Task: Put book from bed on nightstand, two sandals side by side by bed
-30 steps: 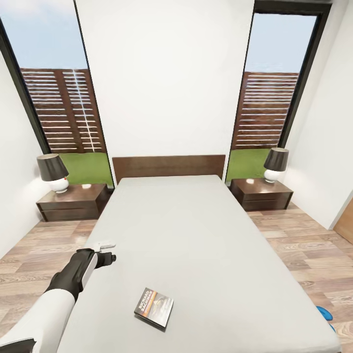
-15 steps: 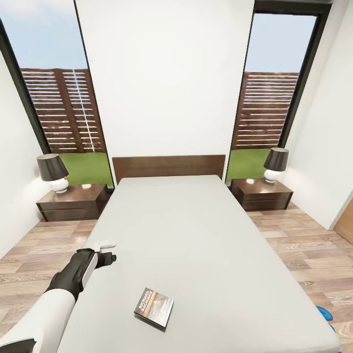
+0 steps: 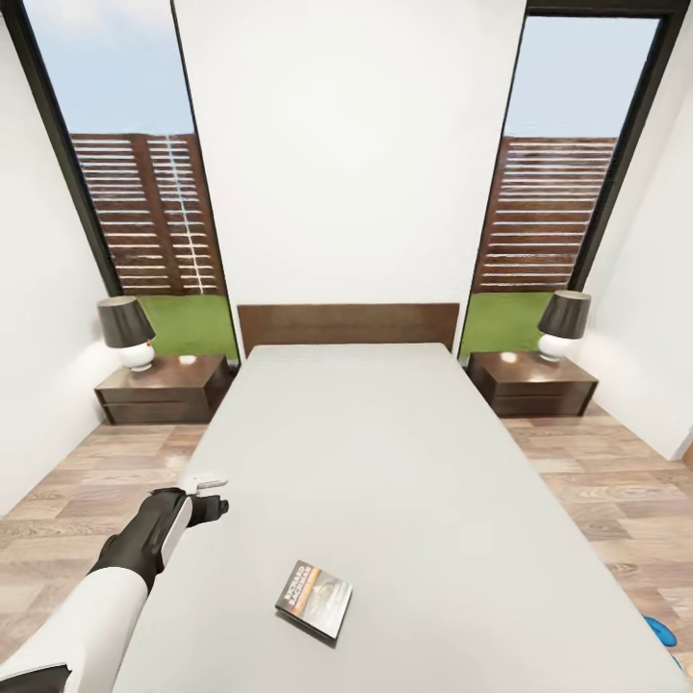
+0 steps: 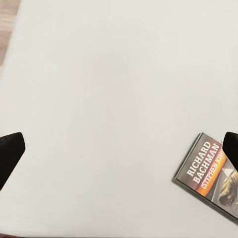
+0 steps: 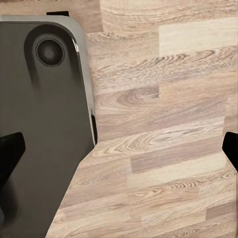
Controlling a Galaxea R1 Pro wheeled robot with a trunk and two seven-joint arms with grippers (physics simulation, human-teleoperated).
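- The head view takes in the whole bed [image 3: 385,462], a nightstand [image 3: 164,389] at each side of the headboard, and the book [image 3: 315,599] lying flat near the mattress's near end.
- A blue sandal [image 3: 662,631] peeks out on the floor at the bed's right.
- The left gripper [image 3: 208,493] hangs over the bed's left edge, apart from the book.
- The left wrist view reads the cover's "RICHARD BACHMAN"; its fingers [image 4: 10,153] stand wide apart.
- The right wrist view shows the right gripper [image 5: 119,148] with fingers spread over the plank floor [image 5: 163,124] beside the robot's dark base [image 5: 39,129].
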